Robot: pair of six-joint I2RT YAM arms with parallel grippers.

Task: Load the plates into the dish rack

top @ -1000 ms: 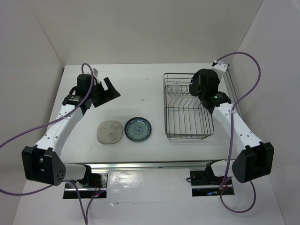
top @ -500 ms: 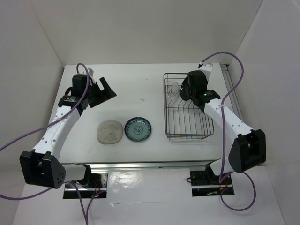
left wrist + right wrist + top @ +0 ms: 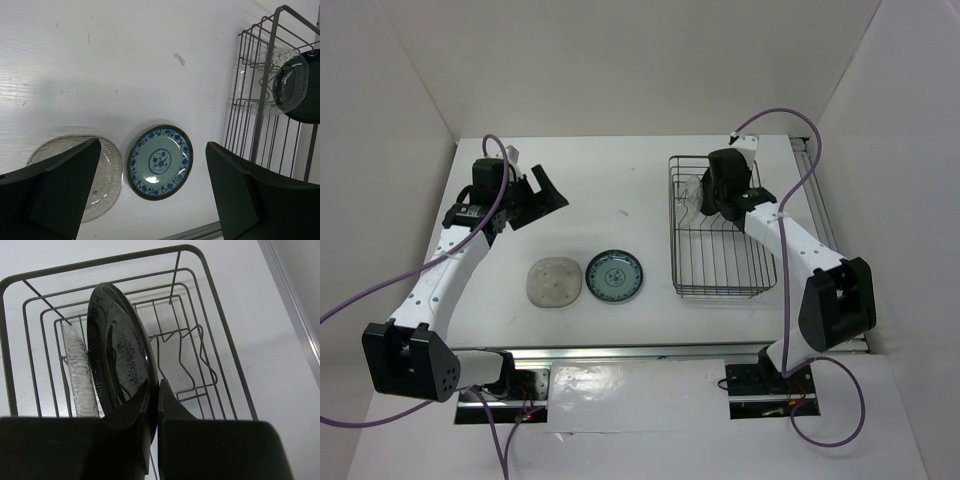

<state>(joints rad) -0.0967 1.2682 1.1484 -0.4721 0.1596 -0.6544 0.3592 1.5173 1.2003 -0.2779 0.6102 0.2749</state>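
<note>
We see the right fingers [image 3: 156,396] pinched shut on the upper edge of the black plate [image 3: 117,355], holding it on edge and leaning slightly over the far end of the rack [image 3: 725,262]. From the right wrist view, the black plate sits just beside the clear plate [image 3: 77,370], which stands upright among the rack's wires. We cannot tell whether the black plate touches the wires or the clear plate.

The left fingers [image 3: 548,190] are spread as wide as they go and hold nothing. They hang above the far left part of the bench [image 3: 620,200], well apart from the rack.

Two plates lie flat on the bench, near its front edge and left of the rack. The blue-and-white plate [image 3: 614,276] is the nearer of the two to the rack, and a second clear plate [image 3: 555,282] lies just beside it on its left. Their rims do not touch.
</note>
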